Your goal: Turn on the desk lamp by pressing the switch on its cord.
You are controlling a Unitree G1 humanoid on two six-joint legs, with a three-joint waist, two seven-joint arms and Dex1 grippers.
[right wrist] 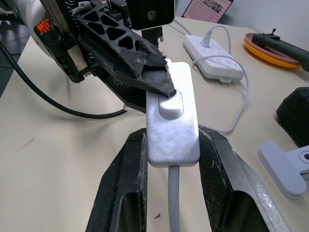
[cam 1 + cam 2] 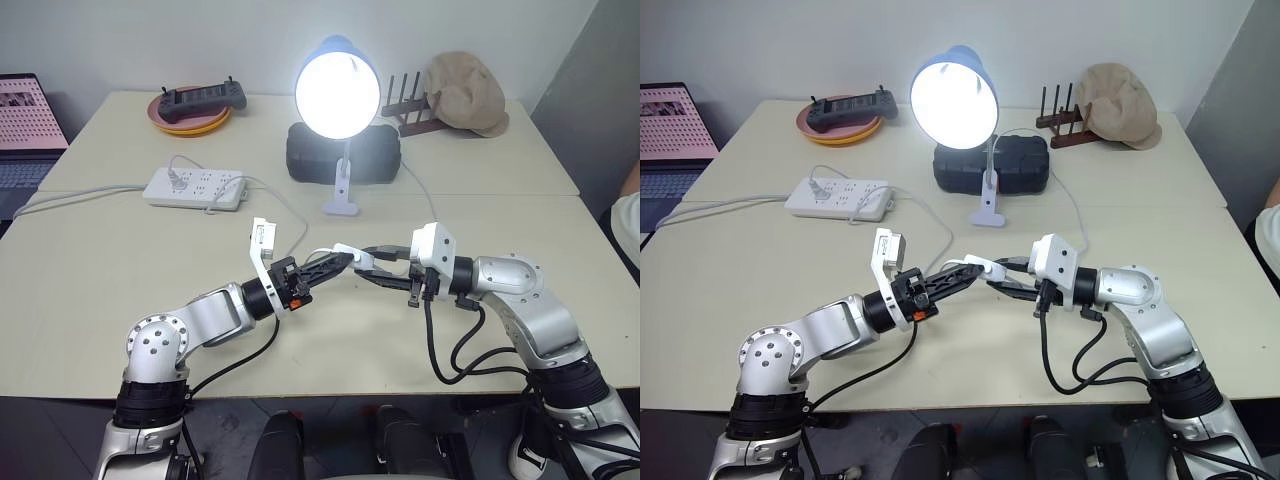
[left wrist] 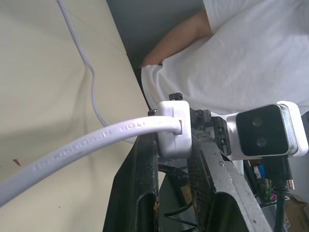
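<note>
Both jaws clenched on the switch at frame center: right gripper clamps its sides, left gripper pinches the button end. Switch long axis runs gripper-to-gripper, cord exiting. Lamp lit, upper center.

A: How many lamps? One desk lamp, one switch, one cord.
B: And pincers? Two: a left pincer and a right pincer.
A: On the counter?
B: One power strip, two plates, one cap, one black box, perhaps three rack pegs.
</note>
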